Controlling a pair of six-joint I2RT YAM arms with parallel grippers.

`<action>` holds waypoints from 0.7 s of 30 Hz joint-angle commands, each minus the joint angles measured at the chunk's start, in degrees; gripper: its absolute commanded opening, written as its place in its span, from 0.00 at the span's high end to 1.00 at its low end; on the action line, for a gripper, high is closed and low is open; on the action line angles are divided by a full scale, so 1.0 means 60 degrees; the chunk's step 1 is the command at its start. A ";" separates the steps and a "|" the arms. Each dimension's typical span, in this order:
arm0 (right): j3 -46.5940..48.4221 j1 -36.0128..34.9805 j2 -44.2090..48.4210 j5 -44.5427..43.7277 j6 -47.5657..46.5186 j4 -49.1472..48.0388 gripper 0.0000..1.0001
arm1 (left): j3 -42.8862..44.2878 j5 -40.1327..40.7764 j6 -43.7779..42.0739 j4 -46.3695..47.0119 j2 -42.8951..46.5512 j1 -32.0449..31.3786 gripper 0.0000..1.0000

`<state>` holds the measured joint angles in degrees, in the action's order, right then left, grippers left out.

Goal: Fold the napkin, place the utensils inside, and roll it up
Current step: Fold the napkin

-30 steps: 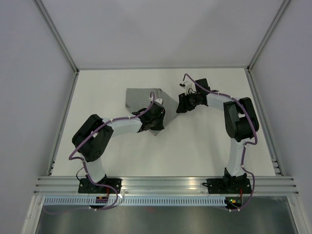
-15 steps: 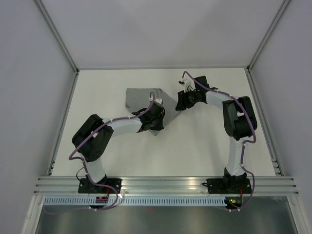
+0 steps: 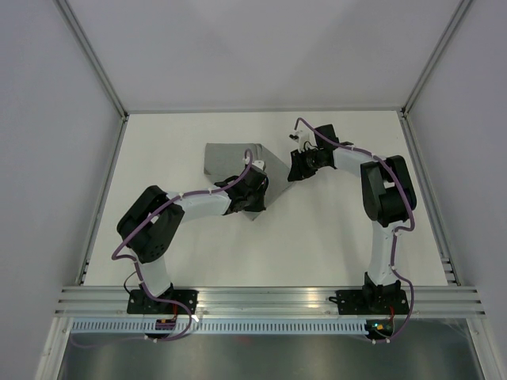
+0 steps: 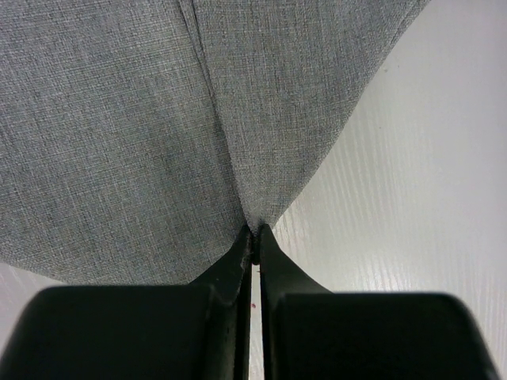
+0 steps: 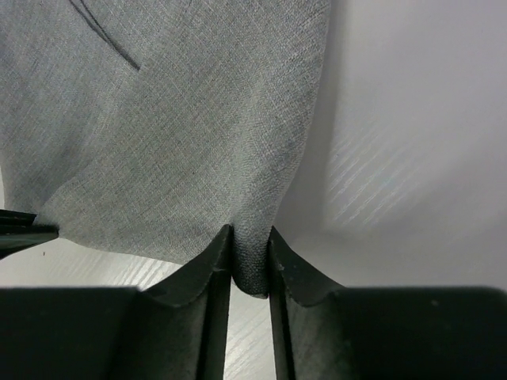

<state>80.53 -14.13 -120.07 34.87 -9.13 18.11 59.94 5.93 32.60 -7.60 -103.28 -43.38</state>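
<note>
napkin (image 3: 226, 158) slants far-left to near-right — left gripper (image 4: 254, 232), right gripper (image 5: 249, 237) pinching.

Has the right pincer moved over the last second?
Hardly: the right pincer, shut on the napkin, has stayed almost where it was.

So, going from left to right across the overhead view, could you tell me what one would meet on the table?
Left arm's elbow → napkin → right claw, pinching the napkin's right corner → right arm's elbow.
</note>
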 commanded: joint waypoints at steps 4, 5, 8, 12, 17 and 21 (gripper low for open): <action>0.0099 -0.0003 0.0207 -0.0260 -0.0208 -0.0030 0.78 | 0.0205 0.0153 -0.0628 -0.0140 0.0163 -0.0022 0.94; 0.0026 -0.0018 0.0251 -0.0275 -0.0208 -0.0044 0.79 | 0.0190 0.0197 -0.0658 -0.0140 0.0207 -0.0022 0.91; -0.0106 -0.0003 0.0441 -0.0377 -0.0222 -0.0147 0.82 | 0.0161 0.0285 -0.0848 -0.0140 0.0368 -0.0022 0.85; -0.0165 -0.0018 0.0573 -0.0524 -0.0266 -0.0074 0.86 | 0.0176 0.0402 -0.1053 -0.0140 0.0544 -0.0022 0.81; -0.0253 -0.0018 0.0705 -0.0714 -0.0325 -0.0015 0.89 | 0.0073 0.0563 -0.1156 -0.0097 0.0880 -0.0022 0.69; -0.0224 -0.0018 0.0749 -0.0861 -0.0325 0.0131 0.92 | -0.0073 0.0972 -0.1390 -0.0067 0.1276 -0.0022 0.61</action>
<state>79.31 -14.20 -118.45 33.08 -8.82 18.74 59.81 8.69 27.46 -7.70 -99.61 -43.38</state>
